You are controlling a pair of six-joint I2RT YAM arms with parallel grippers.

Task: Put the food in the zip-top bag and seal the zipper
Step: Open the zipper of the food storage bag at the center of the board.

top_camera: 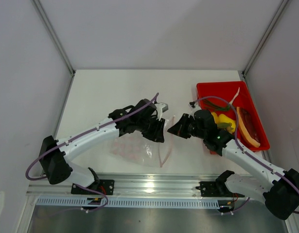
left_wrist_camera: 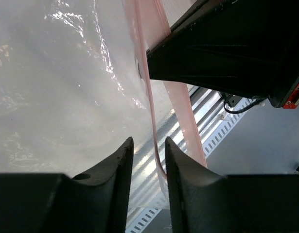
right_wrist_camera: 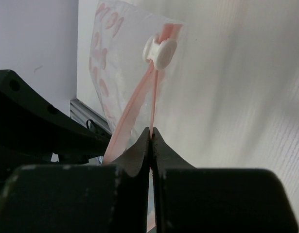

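The right gripper is pinching the zipper edge of the bag. The left gripper is standing slightly open around it, tabletop stretching beyond.

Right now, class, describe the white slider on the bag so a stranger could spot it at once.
Start at the red tray on the table's right; just left of it is a clear zip-top bag. Follow its pink zipper up from the right gripper, shut on it, to the slider: a spool-shaped clip, the only white piece there.
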